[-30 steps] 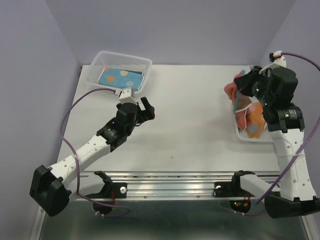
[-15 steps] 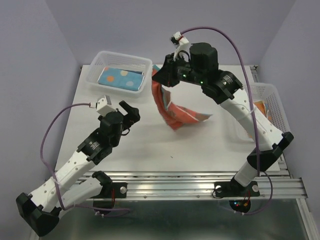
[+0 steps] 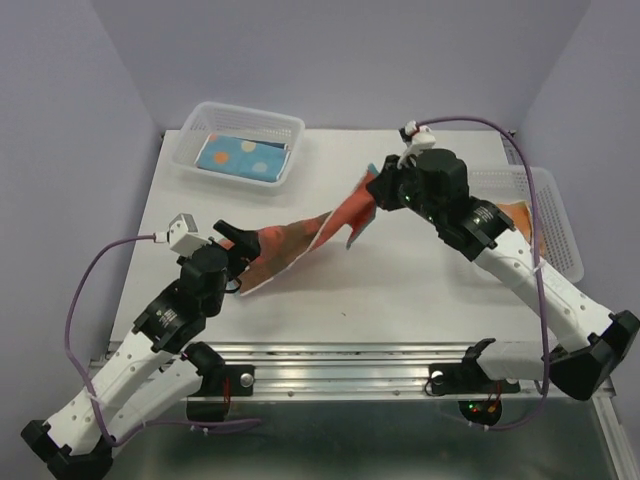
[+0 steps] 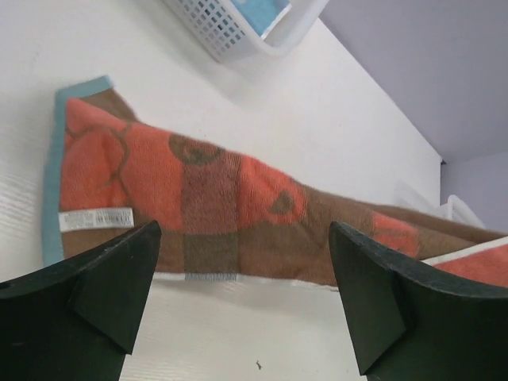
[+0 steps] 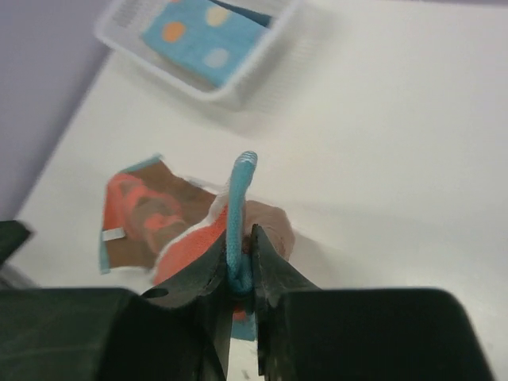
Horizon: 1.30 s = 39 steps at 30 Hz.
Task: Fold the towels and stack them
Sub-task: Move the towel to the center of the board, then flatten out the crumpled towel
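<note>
**One towel out of the basket, half laid on the table**

One second ago the right gripper is over the right basket at 3 o'clock, lifting the orange-brown towel. Now that towel stretches across the table. Its low end lies flat towards 8 o'clock and its high end is raised near 1 o'clock. The right gripper's jaws are nearly closed, pinching the towel's teal edge. The left gripper has drawn back to 8 o'clock. It gapes fully and holds nothing, with the towel's labelled corner just ahead of its fingers. Whether it touches the cloth I cannot tell. At 11 o'clock a folded blue towel sits in the left basket. By my reading the fetch is done and spreading comes next, probably with the right gripper taking a new hold.
</note>
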Motion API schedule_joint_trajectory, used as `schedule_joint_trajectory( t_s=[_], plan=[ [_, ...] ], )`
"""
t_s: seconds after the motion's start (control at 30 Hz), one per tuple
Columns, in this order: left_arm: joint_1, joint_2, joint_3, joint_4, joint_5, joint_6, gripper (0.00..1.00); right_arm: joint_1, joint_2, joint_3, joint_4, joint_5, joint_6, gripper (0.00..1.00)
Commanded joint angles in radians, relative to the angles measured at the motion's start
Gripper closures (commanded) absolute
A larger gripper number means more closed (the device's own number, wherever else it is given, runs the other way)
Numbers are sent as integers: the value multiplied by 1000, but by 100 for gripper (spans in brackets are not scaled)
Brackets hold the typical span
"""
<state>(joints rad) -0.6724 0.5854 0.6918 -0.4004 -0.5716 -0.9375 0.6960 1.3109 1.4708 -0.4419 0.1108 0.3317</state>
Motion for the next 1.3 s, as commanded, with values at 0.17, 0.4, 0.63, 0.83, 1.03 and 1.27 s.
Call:
schedule_joint_trajectory(
  t_s=[0.17, 0.4, 0.63, 0.83, 1.03, 1.27],
  plan=[
    [-1, 69, -57, -17, -5, -29, 1, -349, -30, -448, 117, 78, -66, 46],
    [0, 162, -58, -9, -14, -67, 1, -210, -21, -379, 134, -83, -77, 0],
    [33, 177, -54, -21, -53, -84, 1, 139, 122, -452, 281, -28, 112, 0],
    [195, 108, -98, 13, -12, -57, 1, 437, 440, -220, 264, 93, 50, 0],
    [290, 109, -143, 75, 110, -12, 1, 546, 677, 12, 158, 203, -11, 4],
    [303, 134, -141, 80, 108, -6, 1, 560, 778, 76, 126, 253, 3, 23]
  ],
)
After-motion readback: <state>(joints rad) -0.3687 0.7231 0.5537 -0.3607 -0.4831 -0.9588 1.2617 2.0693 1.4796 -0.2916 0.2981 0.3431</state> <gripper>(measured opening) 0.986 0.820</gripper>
